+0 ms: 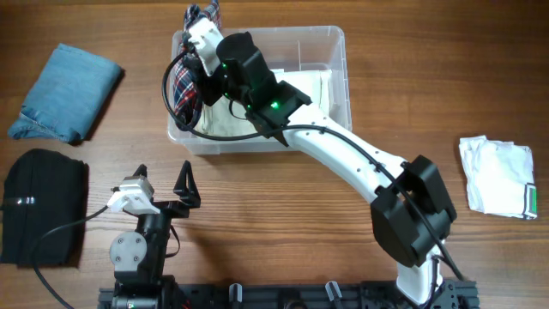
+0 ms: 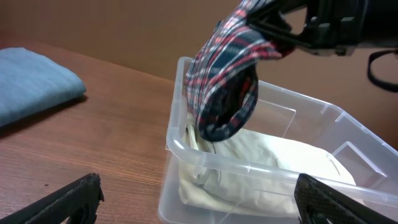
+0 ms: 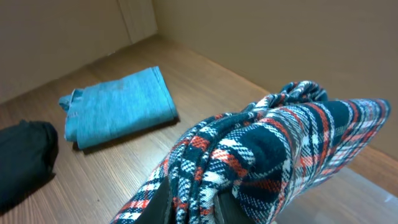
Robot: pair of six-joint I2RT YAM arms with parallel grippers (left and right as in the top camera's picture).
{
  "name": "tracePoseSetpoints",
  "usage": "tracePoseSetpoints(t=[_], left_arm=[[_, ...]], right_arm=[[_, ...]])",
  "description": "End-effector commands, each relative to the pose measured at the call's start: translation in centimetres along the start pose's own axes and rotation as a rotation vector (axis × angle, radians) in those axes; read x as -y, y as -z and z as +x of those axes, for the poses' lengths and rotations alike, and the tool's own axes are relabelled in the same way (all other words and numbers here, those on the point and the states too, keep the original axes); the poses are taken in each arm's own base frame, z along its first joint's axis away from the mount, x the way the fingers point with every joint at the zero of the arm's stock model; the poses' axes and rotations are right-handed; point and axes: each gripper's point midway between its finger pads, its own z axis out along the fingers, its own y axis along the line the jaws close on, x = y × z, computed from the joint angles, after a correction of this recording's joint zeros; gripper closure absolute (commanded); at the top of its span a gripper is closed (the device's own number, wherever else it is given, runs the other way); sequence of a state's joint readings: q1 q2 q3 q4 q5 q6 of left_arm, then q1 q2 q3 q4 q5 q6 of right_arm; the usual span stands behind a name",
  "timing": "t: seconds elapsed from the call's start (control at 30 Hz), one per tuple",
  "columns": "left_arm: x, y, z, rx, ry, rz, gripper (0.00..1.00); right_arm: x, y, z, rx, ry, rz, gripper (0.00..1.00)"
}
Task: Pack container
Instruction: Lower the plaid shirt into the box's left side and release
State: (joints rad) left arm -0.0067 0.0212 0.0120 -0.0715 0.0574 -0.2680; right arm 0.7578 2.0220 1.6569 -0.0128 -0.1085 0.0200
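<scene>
Your right gripper [image 1: 201,45] is closed down on a plaid cloth [image 2: 227,74], pinching it by a bunched top edge. The fingers are mostly buried in the fabric, so you can't see how narrow the gap is. The cloth hangs from it over the left end of the container [image 1: 340,53], which sits at the far middle of the table. Its lower fold dips inside the rim. Whether it touches the cream cloth [image 1: 302,88] already lying in the container, you can't tell.

Your left gripper [image 1: 163,178] is wide open and holds nothing, sitting just in front of the container's near wall, apart from it.

Around you, a blue cloth [image 1: 67,90] lies far left, a black cloth [image 1: 43,206] near left, and a white cloth [image 1: 497,176] off to the right, all well apart from the container.
</scene>
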Motion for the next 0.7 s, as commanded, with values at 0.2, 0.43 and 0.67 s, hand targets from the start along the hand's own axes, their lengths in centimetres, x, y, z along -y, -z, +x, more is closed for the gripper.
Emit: tracePoseSetpoints(t=[0.2, 0.43, 0.67], left_arm=[[-0.1, 0.0, 0.2, -0.003, 0.001, -0.002, 0.0], [-0.1, 0.0, 0.2, -0.003, 0.001, -0.002, 0.0], [0.0, 0.0, 0.2, -0.003, 0.001, -0.001, 0.0]], right_arm=[[-0.4, -1.6, 2.8, -0.07, 0.013, -0.026, 0.65], [-0.5, 1.5, -0.5, -0.039, 0.017, -0.011, 0.35], [1.0, 10.4, -6.5, -0.001, 0.072, 0.14, 0.19]])
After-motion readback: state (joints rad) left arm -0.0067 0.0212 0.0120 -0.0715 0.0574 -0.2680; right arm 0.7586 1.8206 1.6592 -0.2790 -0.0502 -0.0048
